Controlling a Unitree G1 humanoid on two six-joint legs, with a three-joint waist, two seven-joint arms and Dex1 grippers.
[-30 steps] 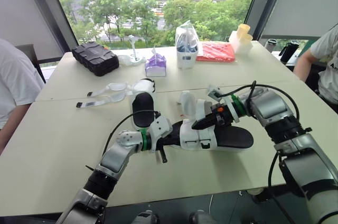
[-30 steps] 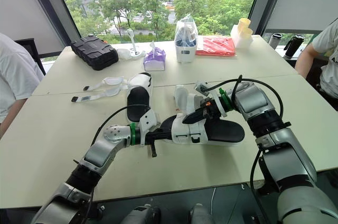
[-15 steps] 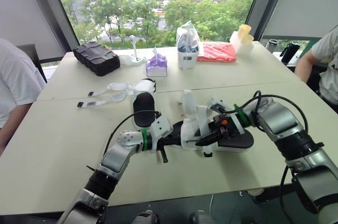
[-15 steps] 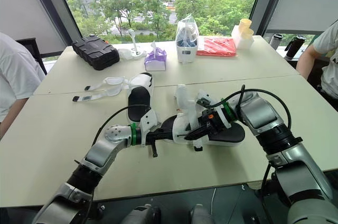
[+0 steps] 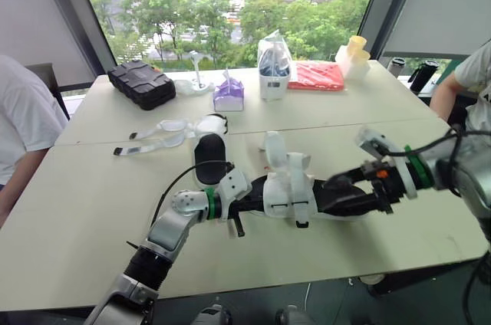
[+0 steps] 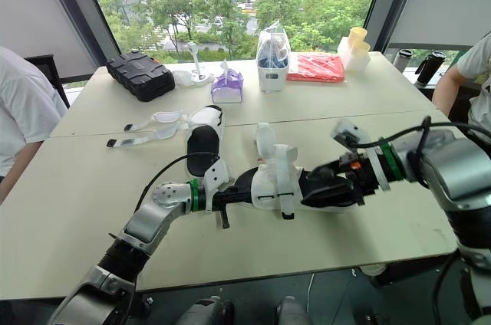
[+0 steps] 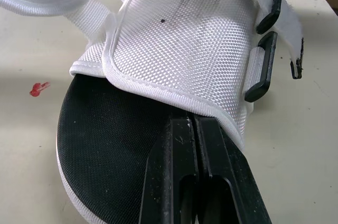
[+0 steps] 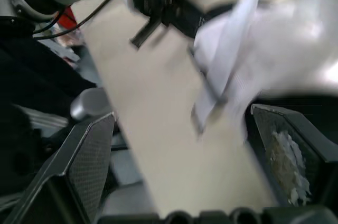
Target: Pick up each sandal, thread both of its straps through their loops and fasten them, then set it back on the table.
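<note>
Left gripper [image 5: 257, 200] clamped on sandal [image 5: 291, 187] end; right gripper [image 5: 337, 189] at opposite end; second sandal [image 5: 209, 158] behind.

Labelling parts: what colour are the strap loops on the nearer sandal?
The loops on the sandal are black; left wrist view shows them best.

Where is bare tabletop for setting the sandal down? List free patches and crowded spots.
Free: the near-left table, bordered by the loose straps and the left gripper; the strip between the red packet and the right gripper. Crowded: the centre around the held sandal and second sandal, and the far edge by the black case.
</note>
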